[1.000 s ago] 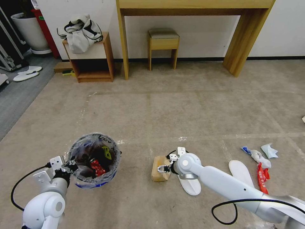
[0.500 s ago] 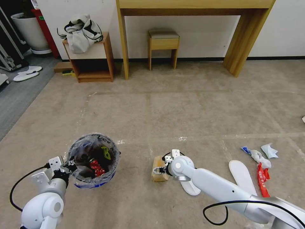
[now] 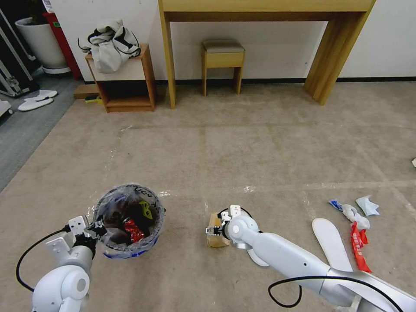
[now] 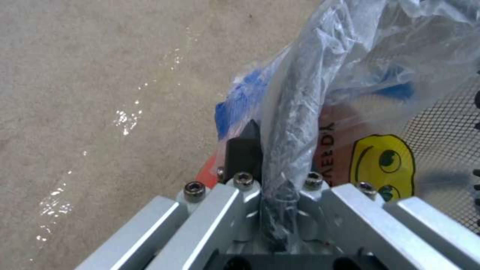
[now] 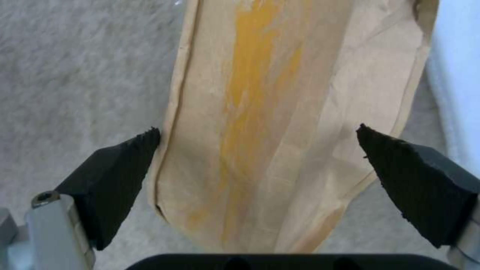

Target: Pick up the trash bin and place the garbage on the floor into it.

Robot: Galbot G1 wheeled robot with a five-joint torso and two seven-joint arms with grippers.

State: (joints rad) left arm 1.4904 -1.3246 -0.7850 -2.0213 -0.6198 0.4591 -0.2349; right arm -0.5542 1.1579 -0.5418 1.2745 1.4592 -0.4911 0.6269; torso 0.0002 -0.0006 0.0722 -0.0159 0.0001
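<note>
The trash bin [image 3: 129, 227], a small bucket with a blue band and a clear plastic liner, sits at about 8 o'clock in my head view, on the beige carpet [image 3: 242, 147]. Inside it I see a crushed red can [image 3: 133, 229] and a yellow mark on the bag. My left pincer [image 3: 96, 229] is clenched on the bin's rim at the bin's 9 o'clock side; in the left wrist view the dark pad [image 4: 243, 150] presses against the bunched liner, blue band and a yellow smiley face just beyond.

At roughly 6 o'clock in my head view, the brown paper bag [image 3: 215, 233] lies flat on the carpet. My right pincer [image 3: 215, 228] is low over it, spread wide and gripping nothing: in the right wrist view the two black pads [image 5: 120, 165] straddle the bag, one at its edge, the other apart from it, and a yellow streak runs along the paper [image 5: 280, 112].

A white slipper [image 3: 258, 259] lies just beside the bag, partly under my right arm; a second slipper [image 3: 331, 249] lies at 4 o'clock. Beyond it are a red wrapper [image 3: 359, 247] and crumpled white-blue papers [image 3: 354, 210].

At 11 o'clock, against the far wall, a grey-white jacket [image 3: 110, 43] is heaped on a small wooden shelf unit [image 3: 130, 86].
</note>
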